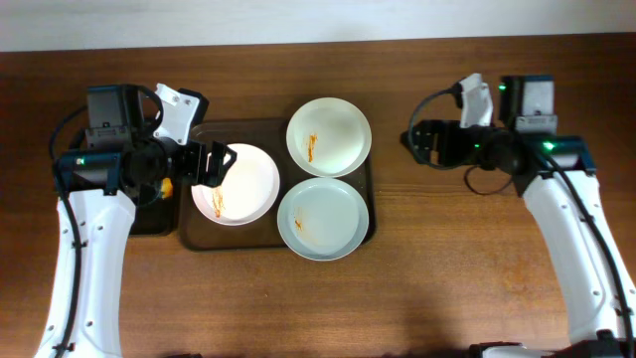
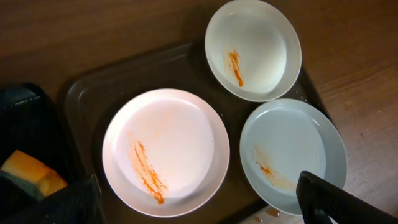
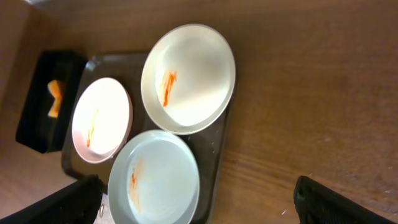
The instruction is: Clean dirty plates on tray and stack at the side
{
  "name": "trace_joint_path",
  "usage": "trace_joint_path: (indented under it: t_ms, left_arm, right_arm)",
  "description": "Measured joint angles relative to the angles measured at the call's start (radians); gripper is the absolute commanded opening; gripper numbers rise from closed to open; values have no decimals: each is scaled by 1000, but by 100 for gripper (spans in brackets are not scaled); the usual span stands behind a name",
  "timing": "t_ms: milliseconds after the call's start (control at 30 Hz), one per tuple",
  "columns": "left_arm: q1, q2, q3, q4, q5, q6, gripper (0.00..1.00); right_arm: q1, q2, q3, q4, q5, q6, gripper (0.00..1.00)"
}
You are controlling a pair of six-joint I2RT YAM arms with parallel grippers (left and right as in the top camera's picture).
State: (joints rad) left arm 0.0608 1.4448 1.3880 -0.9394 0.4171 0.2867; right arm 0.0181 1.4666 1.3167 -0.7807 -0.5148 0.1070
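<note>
The tray (image 1: pixel 214 239) lay on the table (image 1: pixel 447 259), left of centre, carrying all three plates. The left plate (image 1: pixel 246 189) sat in its left half. The rear plate (image 1: pixel 329 136) lay at the far right corner, overhanging the far rim, and the front plate (image 1: pixel 323 219) sat just before it at the near right corner. A narrow tray (image 2: pixel 31 118) lay just left of the tray, a sponge (image 2: pixel 28 174) in it.

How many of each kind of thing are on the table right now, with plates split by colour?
White plates: 2
Bluish plate: 1
Brown tray: 1
Black tray: 1
Orange sponge: 1
Total: 6
</note>
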Motion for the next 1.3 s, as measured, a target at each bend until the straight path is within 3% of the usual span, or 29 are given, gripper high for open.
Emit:
trace_joint_path:
  t_ms: [67, 167, 267, 333, 367, 400, 433, 533, 667, 833, 1067, 1300]
  left_arm:
    - [0, 1, 0, 9, -9, -26, 99]
    - [23, 26, 1, 17, -102, -227, 99]
    - [139, 84, 2, -28, -244, -450, 96]
    - [206, 111, 5, -52, -290, -497, 81]
    - [240, 137, 8, -53, -309, -519, 61]
    - [267, 164, 10, -53, -325, -528, 50]
    - [288, 201, 11, -52, -337, -537, 46]
    - [306, 285, 11, -2, -343, -549, 42]
    - [343, 442, 13, 153, -264, -520, 38]
    - [350, 564, 13, 214, -151, -447, 34]
    - [350, 591, 13, 306, -77, -417, 33]
    - [318, 592, 13, 335, -76, -407, 12]
  right_arm:
    - [77, 31, 70, -43, 44, 31, 98]
    - [208, 90, 203, -80, 134, 83, 98]
    - [323, 212, 336, -75, 191, 118, 98]
    - [370, 293, 382, -68, 206, 126, 98]
    - [397, 347, 401, -51, 212, 129, 99]
    - [421, 386, 409, -28, 216, 129, 97]
    - [451, 430, 410, -4, 220, 129, 91]
    - [505, 489, 410, 52, 227, 127, 84]
    - [567, 504, 410, 85, 302, 129, 84]
    - [587, 509, 410, 79, 352, 129, 84]
    - [587, 509, 410, 78, 380, 129, 84]
    - [587, 509, 410, 76, 381, 129, 84]
